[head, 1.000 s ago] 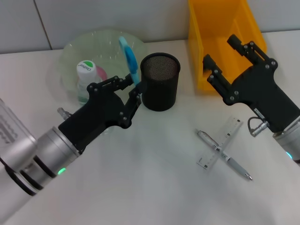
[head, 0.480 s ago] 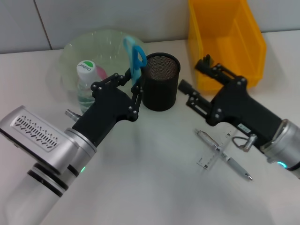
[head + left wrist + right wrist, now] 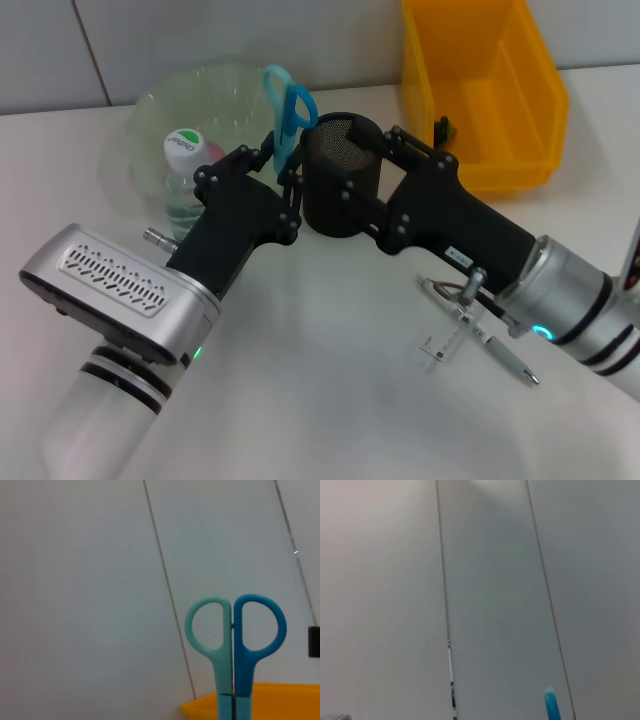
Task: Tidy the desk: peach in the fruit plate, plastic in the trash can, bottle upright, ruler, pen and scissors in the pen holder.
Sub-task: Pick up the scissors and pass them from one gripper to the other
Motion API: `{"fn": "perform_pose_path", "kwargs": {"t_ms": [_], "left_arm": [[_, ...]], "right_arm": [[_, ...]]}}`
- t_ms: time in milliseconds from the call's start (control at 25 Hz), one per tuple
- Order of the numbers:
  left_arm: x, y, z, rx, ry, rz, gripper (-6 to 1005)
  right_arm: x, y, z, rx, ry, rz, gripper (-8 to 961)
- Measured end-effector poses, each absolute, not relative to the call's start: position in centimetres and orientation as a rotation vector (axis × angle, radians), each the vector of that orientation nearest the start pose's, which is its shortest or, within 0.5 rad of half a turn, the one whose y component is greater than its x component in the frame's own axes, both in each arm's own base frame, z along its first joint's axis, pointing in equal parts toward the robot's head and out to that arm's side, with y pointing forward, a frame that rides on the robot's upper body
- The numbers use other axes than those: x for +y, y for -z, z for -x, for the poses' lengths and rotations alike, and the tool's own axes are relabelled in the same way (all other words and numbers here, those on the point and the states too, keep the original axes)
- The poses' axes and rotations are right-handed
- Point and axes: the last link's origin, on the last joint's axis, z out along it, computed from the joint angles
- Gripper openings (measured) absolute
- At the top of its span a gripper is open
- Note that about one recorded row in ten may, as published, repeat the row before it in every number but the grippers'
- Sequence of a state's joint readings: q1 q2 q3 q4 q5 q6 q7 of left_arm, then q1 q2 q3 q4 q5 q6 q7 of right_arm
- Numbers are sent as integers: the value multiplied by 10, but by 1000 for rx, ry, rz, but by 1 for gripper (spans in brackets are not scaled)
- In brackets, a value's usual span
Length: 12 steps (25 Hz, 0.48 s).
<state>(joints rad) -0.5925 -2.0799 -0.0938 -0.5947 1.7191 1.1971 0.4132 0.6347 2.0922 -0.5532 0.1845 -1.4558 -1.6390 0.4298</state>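
My left gripper (image 3: 284, 182) is shut on the blue scissors (image 3: 286, 104), whose handles point up just left of the black mesh pen holder (image 3: 338, 150); the handles also show in the left wrist view (image 3: 235, 630). My right gripper (image 3: 370, 170) reaches in from the right, open, with both fingers above the pen holder. The clear ruler (image 3: 452, 335) and silver pen (image 3: 497, 352) lie crossed on the table at the right. A bottle (image 3: 182, 160) with a white cap and a pink peach (image 3: 216, 156) sit in the clear fruit plate (image 3: 160, 95). No plastic waste shows on the table.
The yellow trash can (image 3: 480, 90) stands at the back right, seen in the left wrist view (image 3: 280, 700) as well. A blue scissor handle (image 3: 551, 706) shows in the right wrist view against the grey wall. Bare white tabletop (image 3: 320, 380) lies in front.
My right gripper has swung left from beside the yellow can to above the pen holder. The left gripper has turned the scissors more upright, closer to the holder's rim.
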Motion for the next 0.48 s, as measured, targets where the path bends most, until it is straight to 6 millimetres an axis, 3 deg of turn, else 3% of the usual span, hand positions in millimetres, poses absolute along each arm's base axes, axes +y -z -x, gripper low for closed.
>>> {"fn": "perform_pose_path", "kwargs": {"t_ms": [480], "left_arm": [[307,117,187,-153,757,1934,221]], "right_arm": [[309,79,-193,269,-1282,2060,483]]}}
